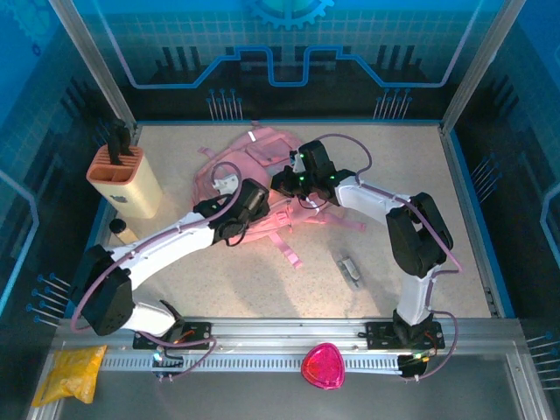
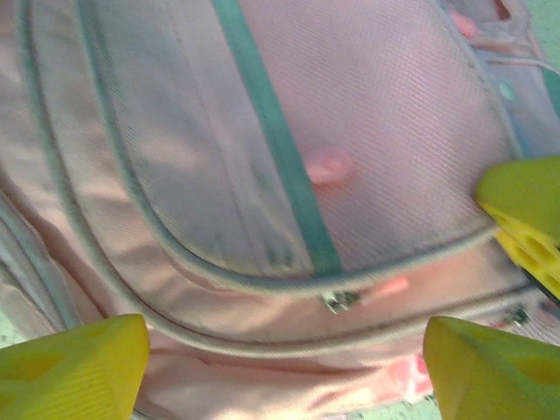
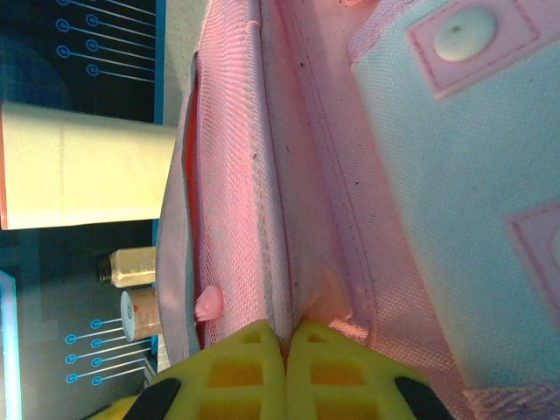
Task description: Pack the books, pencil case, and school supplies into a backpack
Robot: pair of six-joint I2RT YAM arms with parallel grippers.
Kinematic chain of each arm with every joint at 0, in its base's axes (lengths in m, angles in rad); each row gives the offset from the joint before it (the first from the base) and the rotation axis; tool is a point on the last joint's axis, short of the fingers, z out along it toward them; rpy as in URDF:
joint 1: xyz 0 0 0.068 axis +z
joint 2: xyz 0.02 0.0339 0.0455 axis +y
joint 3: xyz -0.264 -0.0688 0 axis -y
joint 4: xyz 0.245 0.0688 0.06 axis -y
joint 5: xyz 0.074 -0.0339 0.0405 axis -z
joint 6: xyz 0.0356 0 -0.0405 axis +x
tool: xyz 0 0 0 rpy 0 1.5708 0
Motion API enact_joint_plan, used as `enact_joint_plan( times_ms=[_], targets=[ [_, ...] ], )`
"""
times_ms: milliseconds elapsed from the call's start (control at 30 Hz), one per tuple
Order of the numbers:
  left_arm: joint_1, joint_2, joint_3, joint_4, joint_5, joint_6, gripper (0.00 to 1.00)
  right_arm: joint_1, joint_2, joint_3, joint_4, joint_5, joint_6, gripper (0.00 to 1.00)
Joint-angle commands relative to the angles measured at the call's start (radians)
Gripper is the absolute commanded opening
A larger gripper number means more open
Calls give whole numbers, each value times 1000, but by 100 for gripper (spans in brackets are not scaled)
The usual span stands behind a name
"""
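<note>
The pink backpack (image 1: 254,166) lies at the table's middle back. My left gripper (image 1: 248,208) hovers over its front edge, open. In the left wrist view its yellow fingers (image 2: 74,367) stand wide apart over the backpack (image 2: 385,114), with a metal zip pull (image 2: 341,301) between them. My right gripper (image 1: 284,181) is shut on a pink fabric edge of the backpack (image 3: 332,175); its yellow fingertips (image 3: 262,350) pinch the seam. The school supplies, a small grey-white piece (image 1: 350,268), lie on the table to the right. The books and pencil case are out of view.
A beige knife block (image 1: 122,179) stands at the left, with a small bottle (image 1: 118,229) in front of it. A pink-red heart-shaped thing (image 1: 322,366) and a yellow plastic bag (image 1: 70,372) sit on the near rail. Pink straps (image 1: 284,245) trail toward the front.
</note>
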Motion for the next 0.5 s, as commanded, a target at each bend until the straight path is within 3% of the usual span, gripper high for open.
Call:
enact_joint_plan(
  times_ms=[0,267,467],
  targets=[
    [-18,24,17,27,28,-38,84,14,-36,22,49,-47,0,0],
    [-18,154,108,28,-42,-58,87,15,-43,6,56,-49,11,0],
    [5,252,193,-67,-95,-121,90,14,-41,1,70,-55,22,0]
  ],
)
